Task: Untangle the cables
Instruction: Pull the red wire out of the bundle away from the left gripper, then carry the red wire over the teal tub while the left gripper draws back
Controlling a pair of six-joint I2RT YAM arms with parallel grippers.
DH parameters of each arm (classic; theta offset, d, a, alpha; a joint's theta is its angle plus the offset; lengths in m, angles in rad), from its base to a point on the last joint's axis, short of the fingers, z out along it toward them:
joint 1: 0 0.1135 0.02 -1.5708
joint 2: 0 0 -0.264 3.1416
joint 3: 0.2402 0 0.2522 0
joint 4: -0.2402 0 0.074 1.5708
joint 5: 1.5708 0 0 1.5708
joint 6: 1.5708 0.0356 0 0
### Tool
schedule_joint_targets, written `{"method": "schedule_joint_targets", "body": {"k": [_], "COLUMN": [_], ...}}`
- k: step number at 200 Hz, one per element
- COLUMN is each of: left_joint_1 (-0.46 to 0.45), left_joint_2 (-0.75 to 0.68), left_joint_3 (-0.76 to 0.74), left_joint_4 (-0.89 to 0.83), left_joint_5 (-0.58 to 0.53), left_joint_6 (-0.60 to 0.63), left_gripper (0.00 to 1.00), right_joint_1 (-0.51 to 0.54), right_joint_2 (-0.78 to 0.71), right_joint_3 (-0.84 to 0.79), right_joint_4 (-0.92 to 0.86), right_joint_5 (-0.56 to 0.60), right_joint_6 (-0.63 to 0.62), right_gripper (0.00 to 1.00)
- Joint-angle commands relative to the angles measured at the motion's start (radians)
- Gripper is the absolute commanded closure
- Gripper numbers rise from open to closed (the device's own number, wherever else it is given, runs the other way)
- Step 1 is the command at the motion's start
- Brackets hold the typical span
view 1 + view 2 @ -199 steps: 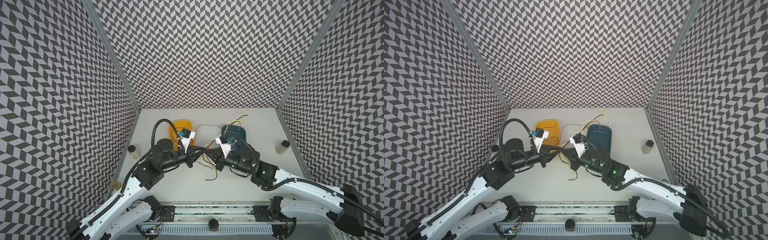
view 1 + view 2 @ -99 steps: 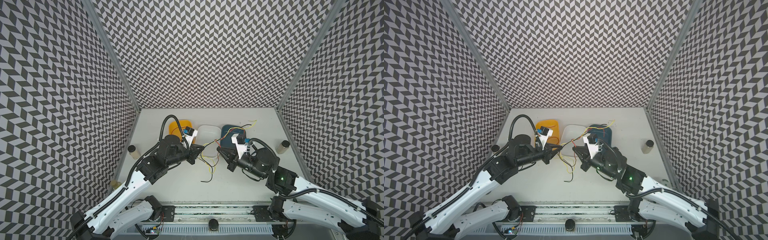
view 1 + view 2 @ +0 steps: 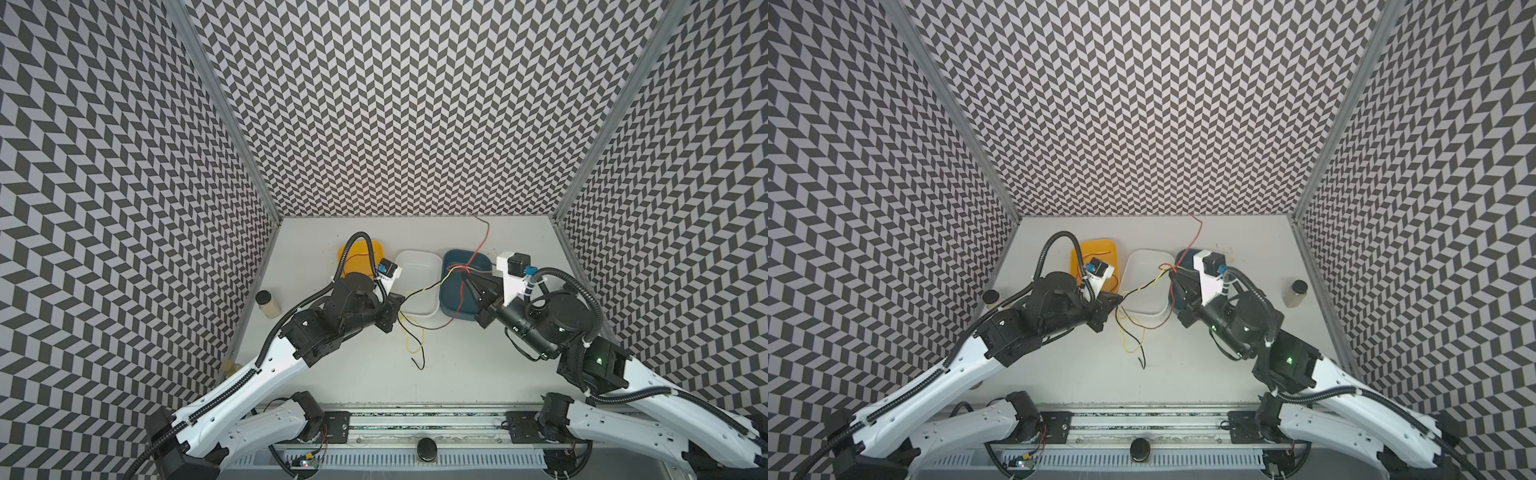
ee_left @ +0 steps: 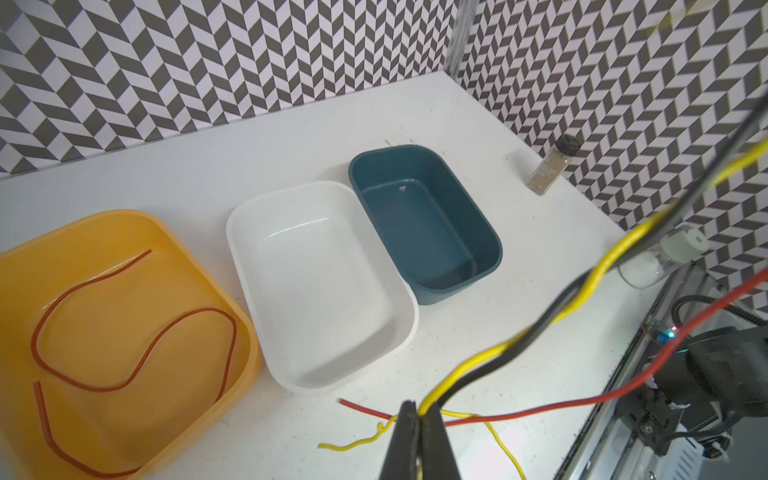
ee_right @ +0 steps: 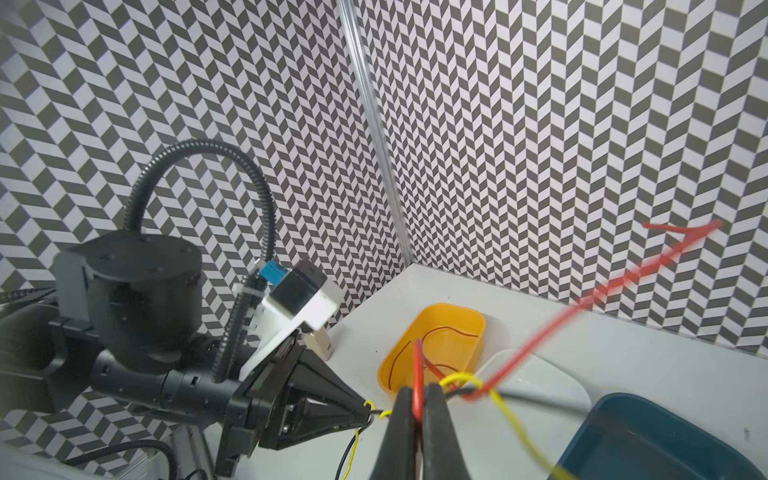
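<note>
- L gripper (image 4: 417, 409), bottom centre of L wrist view: jaws fully closed, pinching thin yellow flexible wire (image 4: 598, 270) + thin black flexible wire (image 4: 544, 318) together. The two twist round each other and run up toward the upper right of that frame.
- R gripper (image 5: 419, 390), bottom centre of R wrist view: jaws clamped tight on thin red flexible wire (image 5: 540, 338). Red leaves the tips, hooks round the yellow/black just beside them, then runs off blurred to the upper right.
- In both top views the 2 claws sit mid-frame, apart, with the wires strung between them over the white rectangular plastic tub (image 4: 324, 282).
- Why held so, prob.: each claw has a diff. strand, so drawing them apart should slide red out of the twist. The crossing sits close to the R tips, so I judge red isn't free yet.
- Slack yellow + black tails hang below the L gripper and reach the white tabletop (image 3: 374, 374), lower centre of the top views.
- Orange rounded plastic tub (image 4: 124, 316), lower left of L wrist view, holds a second red wire (image 4: 203, 309) lying loose in curves, which looks like one already sorted.
- White tub and teal rectangular plastic tub (image 4: 419, 224) stand just beside each other, both empty, prob. waiting for the other colours.
- Risk: thin strands may slip the pinch, or the hook may tighten if pulled hard.
</note>
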Motion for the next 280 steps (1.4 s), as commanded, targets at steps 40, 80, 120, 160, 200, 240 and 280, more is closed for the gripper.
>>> {"method": "schedule_joint_targets", "body": {"k": [40,80,120,160,200,240,280], "left_joint_1": [-0.02,-0.02,-0.02,-0.02,-0.02,-0.019,-0.018], "left_joint_2": [0.012,-0.009,-0.072,-0.156,-0.233,-0.347,-0.47], "left_joint_3": [0.038,0.036,0.018,0.003,0.014,-0.025,-0.103], "left_joint_4": [-0.095,-0.098,-0.081,-0.07,-0.108,-0.107,-0.038], "left_joint_5": [-0.126,-0.171,-0.248,-0.375,-0.548,-0.67,-0.751], "left_joint_6": [0.045,0.045,0.033,0.003,-0.036,-0.047,-0.007], "left_gripper": [1.0,1.0,1.0,1.0,1.0,1.0,1.0], "right_joint_1": [-0.013,-0.04,-0.055,-0.055,-0.056,-0.055,-0.055], "right_joint_2": [-0.021,-0.048,-0.055,-0.024,0.032,0.077,0.129], "right_joint_3": [0.118,0.141,0.193,0.271,0.325,0.333,0.353], "right_joint_4": [-0.046,-0.091,-0.16,-0.265,-0.334,-0.335,-0.336], "right_joint_5": [0.164,0.196,0.165,0.083,-0.003,-0.046,-0.083], "right_joint_6": [-0.099,-0.125,-0.135,-0.12,-0.11,-0.109,-0.118], "right_gripper": [1.0,1.0,1.0,1.0,1.0,1.0,1.0]}}
